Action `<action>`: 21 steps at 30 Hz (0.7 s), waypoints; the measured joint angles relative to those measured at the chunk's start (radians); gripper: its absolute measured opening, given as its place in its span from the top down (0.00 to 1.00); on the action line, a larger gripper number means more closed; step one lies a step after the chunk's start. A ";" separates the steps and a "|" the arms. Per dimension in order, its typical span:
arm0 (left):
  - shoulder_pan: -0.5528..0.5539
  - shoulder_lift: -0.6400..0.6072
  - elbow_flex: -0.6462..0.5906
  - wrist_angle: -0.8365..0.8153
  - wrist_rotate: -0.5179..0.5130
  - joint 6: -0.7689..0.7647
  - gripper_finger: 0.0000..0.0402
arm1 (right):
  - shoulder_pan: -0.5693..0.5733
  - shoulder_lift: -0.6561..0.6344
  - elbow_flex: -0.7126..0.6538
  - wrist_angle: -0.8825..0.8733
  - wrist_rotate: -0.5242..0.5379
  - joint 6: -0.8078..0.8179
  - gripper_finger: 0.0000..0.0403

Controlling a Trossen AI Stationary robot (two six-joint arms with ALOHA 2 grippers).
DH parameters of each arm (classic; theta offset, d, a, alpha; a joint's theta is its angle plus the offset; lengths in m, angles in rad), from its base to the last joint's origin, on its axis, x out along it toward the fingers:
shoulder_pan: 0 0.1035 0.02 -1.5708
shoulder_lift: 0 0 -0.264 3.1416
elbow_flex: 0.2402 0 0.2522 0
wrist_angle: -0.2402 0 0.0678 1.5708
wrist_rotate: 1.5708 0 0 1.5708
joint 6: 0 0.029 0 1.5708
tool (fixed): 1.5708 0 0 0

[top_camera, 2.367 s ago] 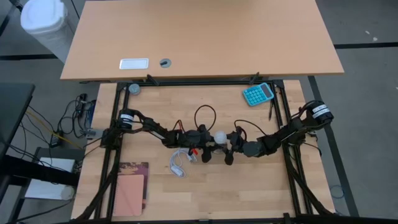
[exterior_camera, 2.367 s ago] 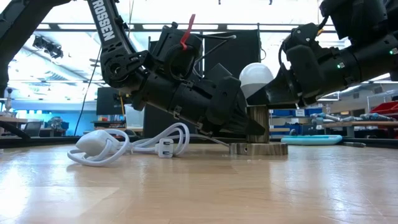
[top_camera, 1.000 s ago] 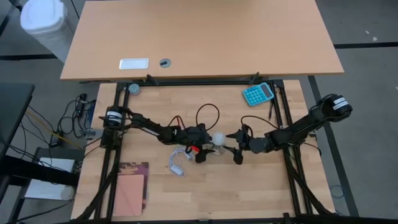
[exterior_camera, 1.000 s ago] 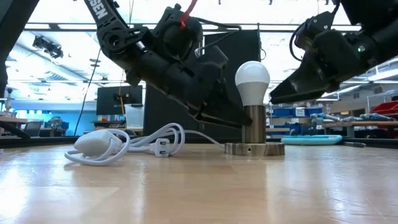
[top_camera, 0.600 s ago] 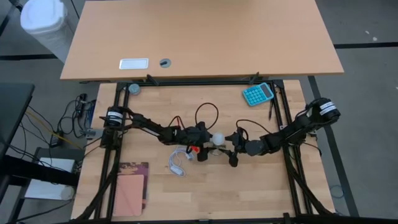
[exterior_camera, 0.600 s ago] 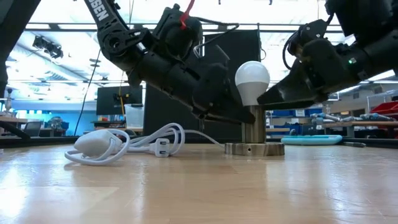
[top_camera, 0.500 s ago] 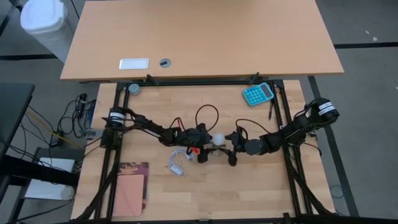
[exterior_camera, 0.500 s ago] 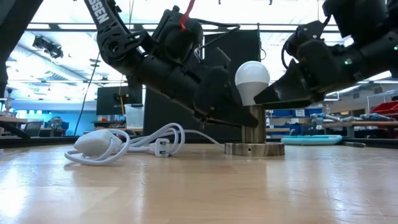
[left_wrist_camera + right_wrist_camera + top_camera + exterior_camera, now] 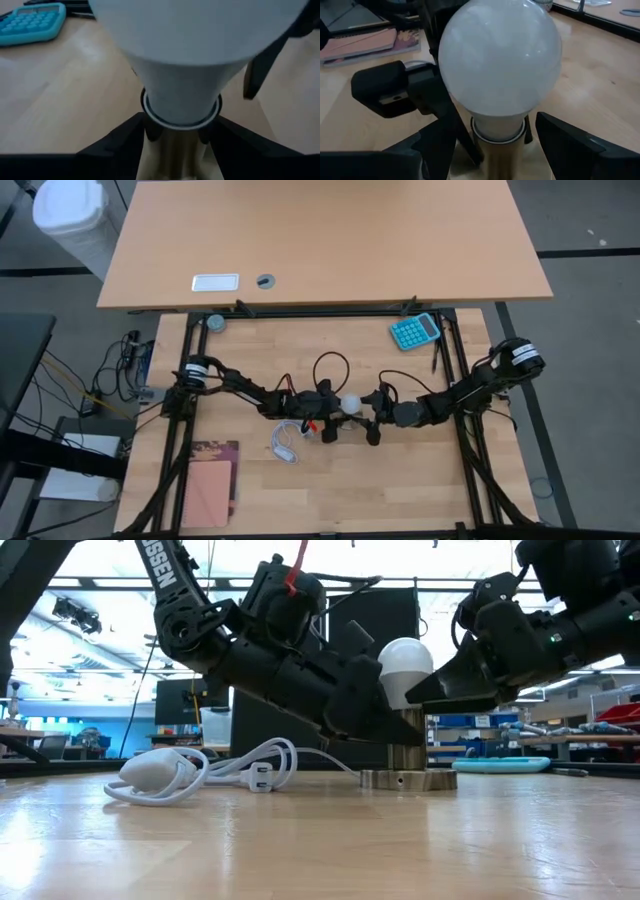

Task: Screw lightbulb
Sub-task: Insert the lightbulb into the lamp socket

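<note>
The white lightbulb [image 9: 405,665] stands upright in a brassy socket post [image 9: 405,745] on a round base disc [image 9: 405,778], at the table's middle [image 9: 349,403]. My left gripper [image 9: 338,413] reaches in from the left, low, and is shut on the socket post just below the bulb's tapered base [image 9: 180,85]. My right gripper [image 9: 371,415] comes in from the right and is open. Its fingers [image 9: 570,145] stand on either side of the bulb's neck [image 9: 497,125] without touching it. The bulb's screw cap is hidden in the socket. My left gripper pinches the socket post [image 9: 177,145] between its two fingers [image 9: 125,145], just under the bulb's base. The fingers come slanting down from the table's left. The post stands upright on its base disc, which rests on the table.
A white cord with an inline switch [image 9: 285,442] lies on the table left of the socket. A teal calculator [image 9: 414,330] lies at the far right, a pink notebook [image 9: 208,492] at the near left. A second, larger table [image 9: 320,240] stands beyond the far edge.
My right gripper has moved left and down, toward the bulb, and its open fingers now flank the bulb's neck. My left gripper has moved up a little at the socket post. The bulb and socket have stayed upright in place.
</note>
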 joint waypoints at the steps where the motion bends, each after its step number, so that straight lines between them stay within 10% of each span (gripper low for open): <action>1: 0.000 0.000 0.000 -0.002 -0.001 0.000 0.46 | 0.000 0.000 0.000 -0.002 0.000 0.001 0.33; 21: 0.000 -0.002 0.000 -0.028 0.010 -0.006 0.50 | 0.263 -0.365 0.000 -0.623 0.163 0.260 0.33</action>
